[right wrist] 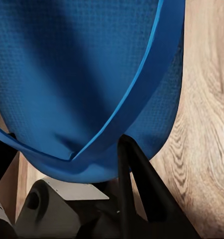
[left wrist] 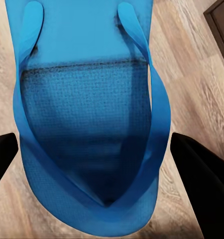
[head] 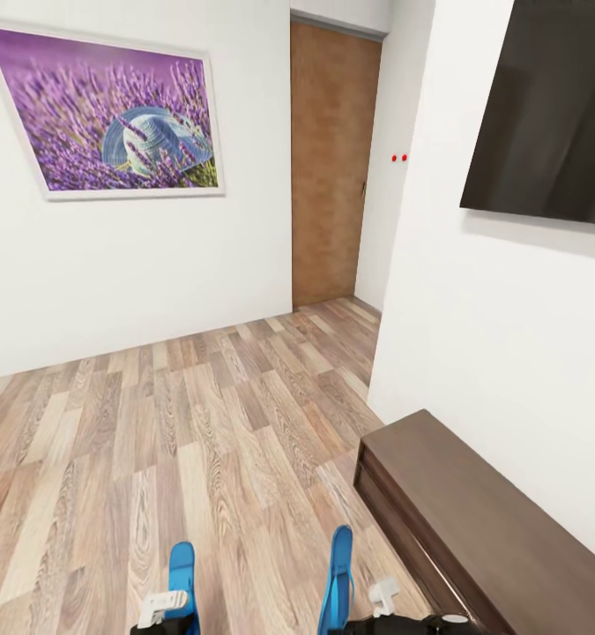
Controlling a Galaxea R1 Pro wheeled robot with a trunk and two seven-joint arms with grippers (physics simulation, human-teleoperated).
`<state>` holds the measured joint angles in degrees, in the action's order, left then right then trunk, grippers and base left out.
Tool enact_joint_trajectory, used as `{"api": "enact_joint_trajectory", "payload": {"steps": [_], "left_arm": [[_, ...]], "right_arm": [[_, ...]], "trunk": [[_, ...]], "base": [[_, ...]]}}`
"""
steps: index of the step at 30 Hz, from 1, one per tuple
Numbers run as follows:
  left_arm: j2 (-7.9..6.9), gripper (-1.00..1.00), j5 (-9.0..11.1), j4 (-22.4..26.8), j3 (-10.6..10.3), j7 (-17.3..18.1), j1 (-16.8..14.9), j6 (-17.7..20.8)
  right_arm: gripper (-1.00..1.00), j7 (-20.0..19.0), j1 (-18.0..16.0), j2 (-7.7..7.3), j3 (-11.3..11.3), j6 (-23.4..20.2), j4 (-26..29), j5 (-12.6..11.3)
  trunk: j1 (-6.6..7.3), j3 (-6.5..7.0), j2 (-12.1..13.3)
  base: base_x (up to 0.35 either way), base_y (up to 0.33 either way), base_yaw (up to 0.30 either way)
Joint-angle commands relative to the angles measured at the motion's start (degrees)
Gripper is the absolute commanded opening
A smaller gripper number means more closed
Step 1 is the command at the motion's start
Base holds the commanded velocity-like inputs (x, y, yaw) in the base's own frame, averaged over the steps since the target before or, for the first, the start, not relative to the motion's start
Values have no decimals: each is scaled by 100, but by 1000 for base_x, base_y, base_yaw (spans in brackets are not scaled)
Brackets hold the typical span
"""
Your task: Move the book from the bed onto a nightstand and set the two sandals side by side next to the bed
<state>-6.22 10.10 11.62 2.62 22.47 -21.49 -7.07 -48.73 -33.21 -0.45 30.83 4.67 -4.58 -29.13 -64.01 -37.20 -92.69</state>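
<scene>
I carry one sandal in each gripper, low in front of me over the wood floor (head: 182, 423). In the head view my left gripper (head: 163, 608) sits at the bottom edge with the left sandal (head: 182, 571) sticking up out of it, flat side toward the camera. My right gripper (head: 381, 600) holds the right sandal (head: 338, 578), which stands edge-on and tilted a little.

Through my left wrist camera the left sandal (left wrist: 89, 114) lies between my two dark fingers (left wrist: 201, 174), one at each side of its toe end; they are closed on it, with the straps meeting in a V near the rim. Through my right wrist camera the right sandal (right wrist: 87, 84) hangs against my finger (right wrist: 137, 184), which presses at its toe end where the straps join, so that gripper is clamped on it too.

Ahead are white walls, a lavender picture (head: 112, 115), the tan door (head: 330, 163), a dark screen (head: 548, 110) and, at my right, a long low dark cabinet (head: 491, 520) against the wall.
</scene>
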Motion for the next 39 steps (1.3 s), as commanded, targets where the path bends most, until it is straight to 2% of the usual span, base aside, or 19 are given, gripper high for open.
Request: {"api": "enact_joint_trajectory", "payload": {"steps": [1,20,32,39], "left_arm": [[5,-100,27,-57,21,38,-5,-51],[33,-100,27,-108,-19,36,-5,-102],[33,-100,36,-108,-16,34,-5,-102],[33,-100,36,-108,-24,32,-5,-104]], "right_arm": [[-100,-24,30,2,28,52,-19,-46],[-100,-31,69,1,28,157,-17,-49],[-100,-23,69,10,28,157,-8,-66],[-100,-23,69,10,28,157,-8,-66]], "trunk": [[23,14,39],[440,355,801],[440,355,801],[440,355,801]], "base": [[0,0,0],[0,0,0],[0,0,2],[0,0,131]]}}
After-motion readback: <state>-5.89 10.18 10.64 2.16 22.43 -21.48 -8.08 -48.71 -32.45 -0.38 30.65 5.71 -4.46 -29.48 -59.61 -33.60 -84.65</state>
